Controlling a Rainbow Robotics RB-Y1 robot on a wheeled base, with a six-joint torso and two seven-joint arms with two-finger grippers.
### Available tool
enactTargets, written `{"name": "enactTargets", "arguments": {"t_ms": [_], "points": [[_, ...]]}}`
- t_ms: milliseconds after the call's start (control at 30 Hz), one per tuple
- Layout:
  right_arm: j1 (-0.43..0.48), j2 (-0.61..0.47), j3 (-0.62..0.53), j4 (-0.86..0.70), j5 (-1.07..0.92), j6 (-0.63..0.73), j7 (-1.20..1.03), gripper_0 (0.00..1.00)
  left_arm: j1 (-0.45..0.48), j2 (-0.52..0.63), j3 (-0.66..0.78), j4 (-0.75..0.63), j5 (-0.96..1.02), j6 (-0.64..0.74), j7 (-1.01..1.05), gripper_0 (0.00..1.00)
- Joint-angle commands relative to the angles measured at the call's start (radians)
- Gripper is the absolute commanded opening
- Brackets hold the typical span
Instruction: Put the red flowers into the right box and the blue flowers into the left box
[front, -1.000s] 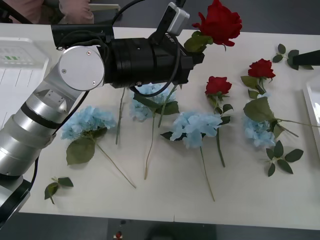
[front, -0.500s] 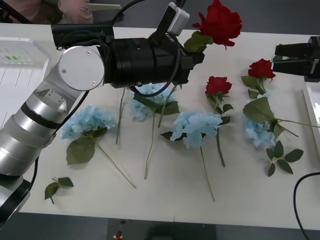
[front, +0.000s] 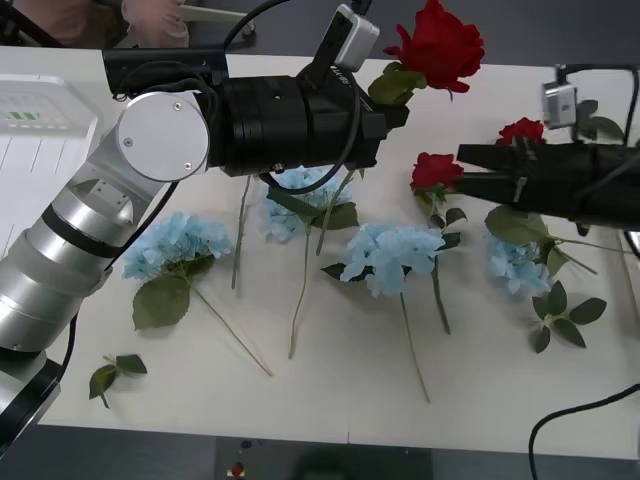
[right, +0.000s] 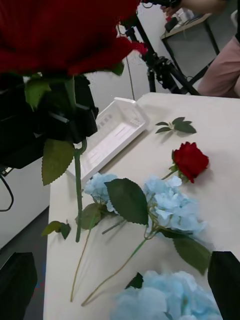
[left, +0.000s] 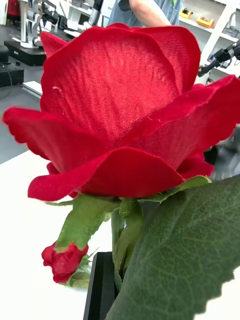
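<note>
My left gripper (front: 388, 108) is shut on the stem of a red rose (front: 440, 45), held high over the table's far middle; its big head (left: 120, 115) is close in the left wrist view. My right gripper (front: 463, 170) reaches in from the right, open, its tips just beside a red rose (front: 433, 168) lying on the table. Another rose (front: 522, 130) lies behind that arm. Several blue hydrangeas (front: 392, 255) (front: 175, 243) (front: 515, 262) lie across the table. The left box (front: 40, 150) stands at the far left. The right box is hidden behind my right arm.
Loose green leaf sprigs lie at the front left (front: 115, 370) and right (front: 560, 315). My bulky left arm (front: 160, 135) spans the table's left half. A person's legs show beyond the far edge. Room remains along the table's front edge.
My right arm has come in from the right edge, moving left over the table until its open fingers reach the middle rose. The left arm and its held rose have stayed still.
</note>
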Motion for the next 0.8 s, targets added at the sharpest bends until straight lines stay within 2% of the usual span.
{"name": "enactTargets", "arguments": {"t_ms": [33, 333, 800], "points": [[-0.005, 0.07, 0.039, -0.026, -0.003, -0.055, 0.059, 1.0, -0.017, -0.004, -0.005, -0.037, 0.007, 0.003, 0.041, 0.0], [0.009, 0.159, 0.158, -0.016, 0.011, -0.154, 0.088, 1.0, -0.017, -0.004, -0.005, -0.037, 0.007, 0.003, 0.041, 0.0], [0.011, 0.173, 0.304, 0.051, -0.014, -0.263, 0.084, 1.0, -0.017, -0.004, -0.005, -0.037, 0.007, 0.003, 0.041, 0.0]]}}
